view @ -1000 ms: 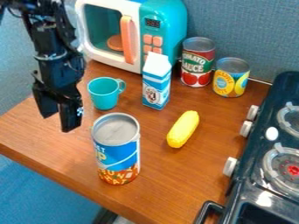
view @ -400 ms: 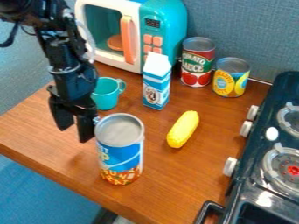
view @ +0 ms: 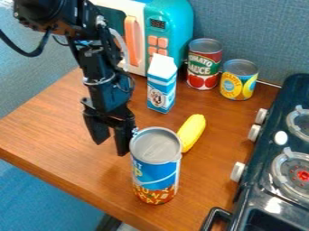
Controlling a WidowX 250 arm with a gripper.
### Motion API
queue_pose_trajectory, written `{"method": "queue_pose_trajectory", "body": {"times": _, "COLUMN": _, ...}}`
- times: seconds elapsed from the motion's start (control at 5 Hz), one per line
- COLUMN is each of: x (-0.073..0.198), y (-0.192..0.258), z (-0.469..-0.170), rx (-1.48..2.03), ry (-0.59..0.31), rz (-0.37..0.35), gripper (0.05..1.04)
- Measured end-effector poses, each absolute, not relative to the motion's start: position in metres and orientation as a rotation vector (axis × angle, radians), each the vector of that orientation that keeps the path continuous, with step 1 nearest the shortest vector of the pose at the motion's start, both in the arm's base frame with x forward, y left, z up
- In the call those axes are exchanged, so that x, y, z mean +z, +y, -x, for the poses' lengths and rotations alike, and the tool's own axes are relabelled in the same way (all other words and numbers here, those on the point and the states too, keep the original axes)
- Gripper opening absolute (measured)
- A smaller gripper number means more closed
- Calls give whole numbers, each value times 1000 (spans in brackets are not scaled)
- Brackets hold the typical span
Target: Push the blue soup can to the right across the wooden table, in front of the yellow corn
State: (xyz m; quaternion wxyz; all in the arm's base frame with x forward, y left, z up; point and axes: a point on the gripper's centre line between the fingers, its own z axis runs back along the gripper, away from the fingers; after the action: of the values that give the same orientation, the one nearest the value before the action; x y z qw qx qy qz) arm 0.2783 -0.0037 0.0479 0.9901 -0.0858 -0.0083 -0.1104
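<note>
The black gripper (view: 110,148) hangs with its angular fingers parted, nothing between them, one beside the tall can's (view: 155,173) rim; whether they touch, I cannot tell. The can stands upright on smooth wood-grain wood (view: 54,131), its metal top ridged. Behind it lie bumpy yellow corn (view: 192,128), then a gable-topped carton (view: 161,92) and a rounded microwave (view: 172,29).
</note>
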Motion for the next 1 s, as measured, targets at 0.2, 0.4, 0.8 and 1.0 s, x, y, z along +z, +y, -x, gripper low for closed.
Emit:
{"method": "queue_pose_trajectory", "body": {"times": 0.2, "x": 46, "y": -29, "z": -283, "rx": -215, "ry": -32, "rz": 212, "gripper": 1001}}
{"method": "queue_pose_trajectory", "body": {"times": 0.4, "x": 46, "y": -34, "z": -284, "rx": -204, "ry": -30, "rz": 225, "gripper": 1001}}
{"method": "queue_pose_trajectory", "body": {"times": 0.8, "x": 54, "y": -19, "z": -286, "rx": -153, "ry": -32, "rz": 217, "gripper": 1001}}
{"method": "queue_pose_trajectory", "body": {"times": 1.0, "x": 87, "y": 12, "z": -297, "rx": -108, "ry": -121, "rz": 174, "gripper": 1001}}
